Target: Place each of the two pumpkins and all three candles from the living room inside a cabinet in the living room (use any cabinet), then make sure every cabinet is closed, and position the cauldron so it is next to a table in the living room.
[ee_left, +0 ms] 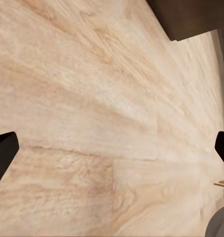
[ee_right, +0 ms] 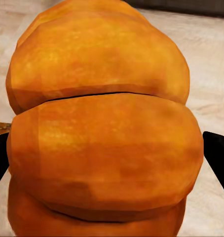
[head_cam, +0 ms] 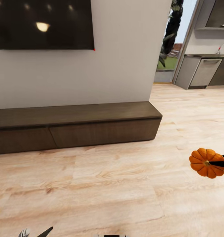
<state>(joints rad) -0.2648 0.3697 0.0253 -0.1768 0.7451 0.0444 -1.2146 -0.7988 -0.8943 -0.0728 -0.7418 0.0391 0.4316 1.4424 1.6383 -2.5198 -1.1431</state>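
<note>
Facing a white wall (head_cam: pixel 125 65) with a dark TV (head_cam: pixel 42 23) at upper left of the head view. Below it, running across the middle, the cabinet (head_cam: pixel 75 128): long, low, dark brown, its flat drawer fronts all shut. Pale wood floor (head_cam: pixel 102 191) taking up the lower half. At upper right, a doorway onto the outdoors, grey kitchen units (head_cam: pixel 204 70) beside it.

Carrying one pumpkin (head_cam: pixel 205 163) toward the cabinet, by the look of it; pumpkin hanging at the right edge of the head view, above the floor, well apart from the cabinet. Right gripper (head_cam: pixel 220 162) gripping it, one dark finger crossing its stem.

Next move probably calling for: closing in on the cabinet, pulling a drawer open with the free left gripper (head_cam: pixel 36 233), then lowering the pumpkin inside. Handle-less fronts likely needing an edge or lip to catch.

Right wrist view giving what the head view lacks: orange ribs (ee_right: pixel 104 133) pressed close between the two dark fingertips (ee_right: pixel 218 155). Left wrist view showing its black fingers (ee_left: pixel 3 153) spread wide, holding nothing, over bare floor, with a cabinet corner (ee_left: pixel 191 17) at upper right.
</note>
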